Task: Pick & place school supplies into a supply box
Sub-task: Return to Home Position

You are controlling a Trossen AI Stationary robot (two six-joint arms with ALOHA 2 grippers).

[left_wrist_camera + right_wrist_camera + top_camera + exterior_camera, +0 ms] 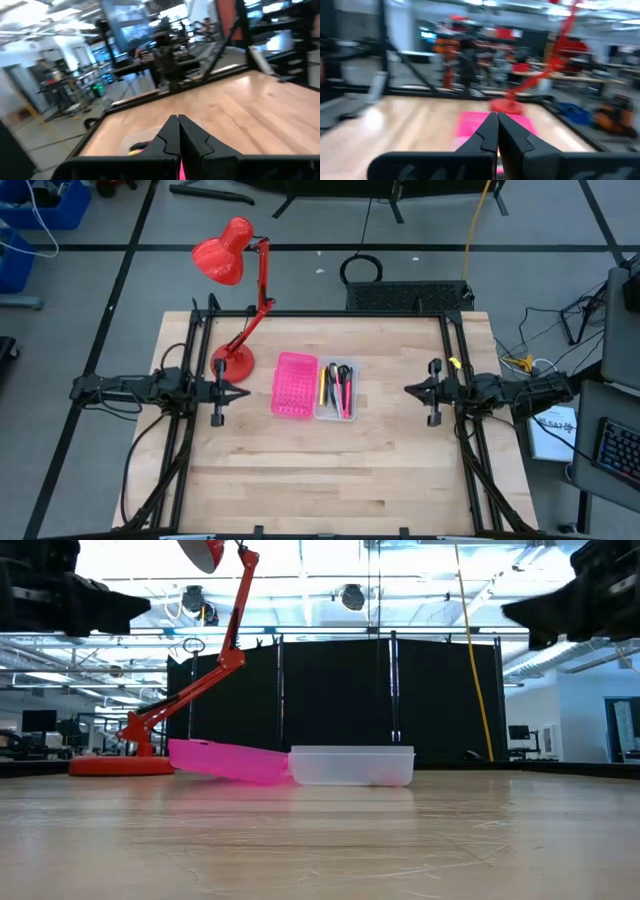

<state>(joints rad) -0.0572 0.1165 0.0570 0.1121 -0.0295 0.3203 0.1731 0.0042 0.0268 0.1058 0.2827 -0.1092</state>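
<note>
The clear supply box (336,390) rests flat on the table's middle, holding black-handled scissors (343,374) and several pens and pencils in pink, yellow and black (331,392). In the low view the clear supply box (352,765) shows as a pale tray. My left gripper (244,392) hovers high at the table's left side, fingers shut and empty; in its wrist view the left gripper (178,131) points across the table. My right gripper (410,390) hovers high at the right side, shut and empty; the right gripper (497,129) faces the box.
A bright pink perforated tray (294,385) lies against the box's left side, tilted in the low view (228,760). A red desk lamp (236,300) stands on its round base (233,363) near the left arm. Bare wooden table (330,480) lies toward the near edge.
</note>
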